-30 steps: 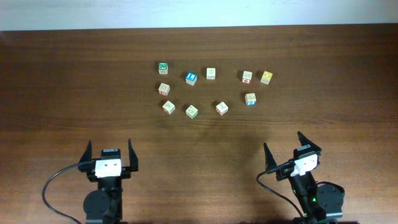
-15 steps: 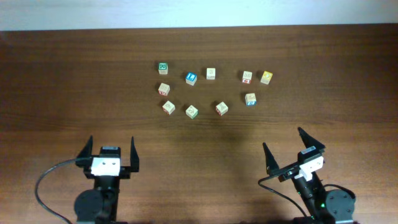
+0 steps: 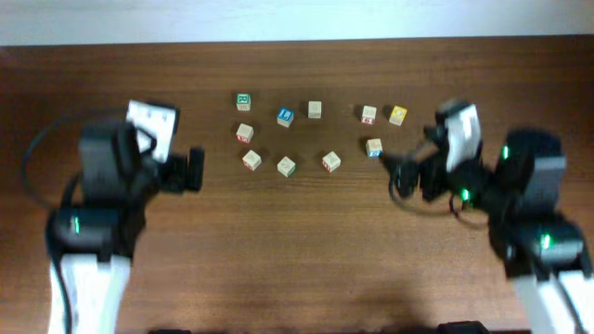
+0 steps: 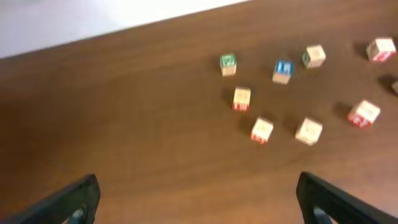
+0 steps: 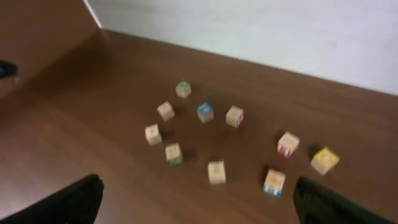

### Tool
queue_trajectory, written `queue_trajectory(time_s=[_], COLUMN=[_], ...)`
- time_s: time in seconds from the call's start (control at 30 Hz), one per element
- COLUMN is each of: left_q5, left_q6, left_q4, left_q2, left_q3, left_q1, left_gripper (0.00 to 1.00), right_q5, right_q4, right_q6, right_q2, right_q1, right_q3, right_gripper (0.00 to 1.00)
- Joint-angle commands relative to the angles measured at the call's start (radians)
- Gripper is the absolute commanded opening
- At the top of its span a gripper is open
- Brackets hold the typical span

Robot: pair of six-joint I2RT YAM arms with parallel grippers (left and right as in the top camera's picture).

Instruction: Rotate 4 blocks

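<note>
Ten small wooden letter blocks (image 3: 286, 166) are sitting apart from each other in a loose ring, in the upper middle of the overhead frame, on the brown wooden table (image 3: 297, 250). The left black pincer (image 4: 196, 202) is hanging wide apart, holding nothing. The right black pincer (image 5: 199, 199) is gaping wide too. Neither is touching a block.

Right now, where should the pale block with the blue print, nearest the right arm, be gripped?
Its two opposite side faces, coming from above: the block sits flat with free space all round, so the open right end effector could probably straddle it.
</note>
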State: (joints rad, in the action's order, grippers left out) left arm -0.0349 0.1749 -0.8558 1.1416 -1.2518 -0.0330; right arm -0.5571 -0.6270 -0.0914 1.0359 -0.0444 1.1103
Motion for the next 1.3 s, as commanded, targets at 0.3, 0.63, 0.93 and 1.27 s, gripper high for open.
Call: queue_trajectory(time_s=[0.3,0.63,0.93,1.27], left_q5=[-0.127,-0.187,-0.187,-0.187], left_q6=[-0.013,-0.013,-0.013,-0.025], left_q4=[-0.325,-0.350,-0.349,-0.350], left_q2=[0.510,0.513,0.513,0.513], left_q3=[-0.479,-0.479,-0.479,-0.479], left_q1=[-0.036,-0.036,-0.036,-0.036], left_gripper=[0.99,0.99,0.96,0.95], right_q5=[-0.124,0.379,0.431,0.435], right_q4=[-0.276,-0.116,-0.062,-0.144], right_q6=[0.002,0.104,0.070,0.074], right_q2=[0.771,0.935,1.044,1.088], right_q1=[-0.132,-0.343,-0.374,-0.375], right_q3=[0.505,0.505,0.505,0.495], right_gripper=[0.98,0.95,0.85,0.60])
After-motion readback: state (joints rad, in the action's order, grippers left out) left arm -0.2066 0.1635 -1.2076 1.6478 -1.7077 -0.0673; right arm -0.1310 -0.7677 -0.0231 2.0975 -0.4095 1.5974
